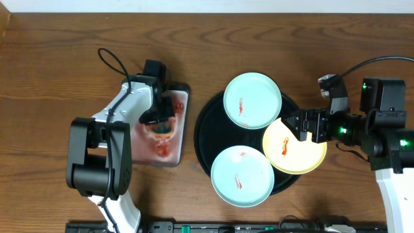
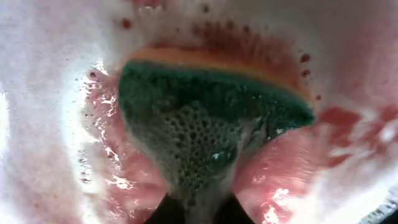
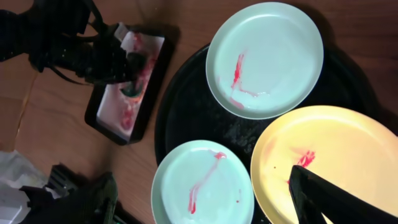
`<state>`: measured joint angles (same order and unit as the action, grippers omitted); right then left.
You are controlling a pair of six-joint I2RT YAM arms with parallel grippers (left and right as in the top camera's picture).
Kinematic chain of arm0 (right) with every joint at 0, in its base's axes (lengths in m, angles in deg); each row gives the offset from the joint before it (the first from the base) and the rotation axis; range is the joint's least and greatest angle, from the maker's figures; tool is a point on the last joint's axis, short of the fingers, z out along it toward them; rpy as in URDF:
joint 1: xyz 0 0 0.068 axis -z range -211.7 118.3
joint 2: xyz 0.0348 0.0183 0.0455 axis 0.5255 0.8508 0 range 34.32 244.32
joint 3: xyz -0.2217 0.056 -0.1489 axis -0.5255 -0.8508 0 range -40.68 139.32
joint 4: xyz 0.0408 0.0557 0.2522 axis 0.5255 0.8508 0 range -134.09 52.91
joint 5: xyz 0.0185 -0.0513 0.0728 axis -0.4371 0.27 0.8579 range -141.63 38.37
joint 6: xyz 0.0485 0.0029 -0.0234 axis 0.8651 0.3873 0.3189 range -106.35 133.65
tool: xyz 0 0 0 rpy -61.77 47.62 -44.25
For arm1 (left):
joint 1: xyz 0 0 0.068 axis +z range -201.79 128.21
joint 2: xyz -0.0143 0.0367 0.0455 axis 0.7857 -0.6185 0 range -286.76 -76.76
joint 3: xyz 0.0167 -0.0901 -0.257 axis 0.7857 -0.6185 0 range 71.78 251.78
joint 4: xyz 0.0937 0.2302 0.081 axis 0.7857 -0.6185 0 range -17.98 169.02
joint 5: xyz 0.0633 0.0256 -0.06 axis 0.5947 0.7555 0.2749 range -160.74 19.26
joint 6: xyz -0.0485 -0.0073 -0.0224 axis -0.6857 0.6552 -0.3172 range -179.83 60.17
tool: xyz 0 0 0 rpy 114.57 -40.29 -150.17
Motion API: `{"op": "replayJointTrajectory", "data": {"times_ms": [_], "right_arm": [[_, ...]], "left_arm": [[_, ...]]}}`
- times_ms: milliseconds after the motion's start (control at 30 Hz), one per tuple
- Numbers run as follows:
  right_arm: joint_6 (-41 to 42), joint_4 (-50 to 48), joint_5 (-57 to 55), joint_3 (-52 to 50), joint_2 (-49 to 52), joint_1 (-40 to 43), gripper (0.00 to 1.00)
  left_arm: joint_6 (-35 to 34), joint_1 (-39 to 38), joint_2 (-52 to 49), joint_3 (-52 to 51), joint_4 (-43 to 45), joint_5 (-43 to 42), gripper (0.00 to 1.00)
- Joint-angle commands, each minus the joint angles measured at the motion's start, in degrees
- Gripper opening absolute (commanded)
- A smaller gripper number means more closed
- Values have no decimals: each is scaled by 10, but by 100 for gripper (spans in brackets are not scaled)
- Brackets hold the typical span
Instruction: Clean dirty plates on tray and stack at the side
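We start at the left gripper (image 1: 160,124), well to the left of the black tray (image 1: 212,133). It is pinched on the green sponge (image 2: 211,124). In the left wrist view the sponge narrows down between the fingers, whose dark tips just show at the bottom edge. The sponge is pressed into pink, foamy liquid in the small white tray (image 1: 182,103), which lies just beside the black tray's left rim without touching it. The left arm (image 1: 123,107) reaches that spot from the near-left corner of the wooden table (image 1: 52,52).

The right gripper (image 1: 299,125) hangs over the right side of the black tray, above the far edge of the yellow plate (image 1: 294,155). In the right wrist view two dark fingers show, one lying across the yellow surface. The fingers are spread wide, not closed on the rim.

The yellow plate sits on the black tray's right side and overhangs its right rim. It carries a small red smear (image 3: 305,157) just ahead of that finger.

The far mint plate (image 1: 252,100) rests on the far part of the tray, juts past the far rim and meets the yellow plate's edge. A red streak runs across its middle.

The near mint plate (image 1: 242,175) sits on the near part of the tray, overhangs the near rim and lies just beside the yellow plate. It too is streaked red.
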<state>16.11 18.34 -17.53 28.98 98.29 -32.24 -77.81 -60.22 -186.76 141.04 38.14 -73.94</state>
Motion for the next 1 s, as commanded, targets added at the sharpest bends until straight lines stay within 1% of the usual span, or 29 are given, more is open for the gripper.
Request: {"op": "replayJointTrajectory", "data": {"times_ms": [0, 133, 167, 200, 233, 333, 367, 433, 567, 667, 700, 767, 800, 833, 967], "right_arm": [[1, 4, 9, 10, -2, 8, 85], [1, 6, 9, 10, -2, 8, 85], [1, 6, 9, 10, -2, 8, 85], [1, 6, 9, 10, -2, 8, 85], [1, 6, 9, 10, -2, 8, 85], [1, 6, 9, 10, -2, 8, 85], [1, 6, 9, 10, -2, 8, 85], [1, 6, 9, 10, -2, 8, 85], [1, 6, 9, 10, -2, 8, 85], [1, 9, 9, 10, -2, 8, 84], [1, 11, 9, 10, -2, 8, 84], [1, 13, 9, 10, -2, 8, 84], [1, 13, 9, 10, -2, 8, 84], [1, 15, 9, 10, -2, 8, 85], [1, 19, 9, 10, -2, 8, 85]], "left_arm": [[10, 4, -47, -12, -8, 0, 7], [13, 8, -12, 3, -42, 0, 7], [17, 9, 0, 8, -50, 0, 10], [19, 9, 8, 10, -54, 0, 17], [22, 9, 24, 10, -58, 0, 36], [30, 9, 55, 10, -62, 0, 50], [30, 9, 61, 10, -59, 0, 54], [34, 9, 61, 8, -36, 13, 55], [34, 9, 48, -16, 21, 24, 54], [34, 9, 14, -35, 60, 24, 54], [34, 9, 3, -37, 66, 24, 51], [34, 9, -17, -37, 68, 24, 36], [34, 9, -24, -37, 69, 24, 25], [34, 9, -27, -37, 69, 24, 8], [34, 9, -12, -18, 63, 24, 8]]}}
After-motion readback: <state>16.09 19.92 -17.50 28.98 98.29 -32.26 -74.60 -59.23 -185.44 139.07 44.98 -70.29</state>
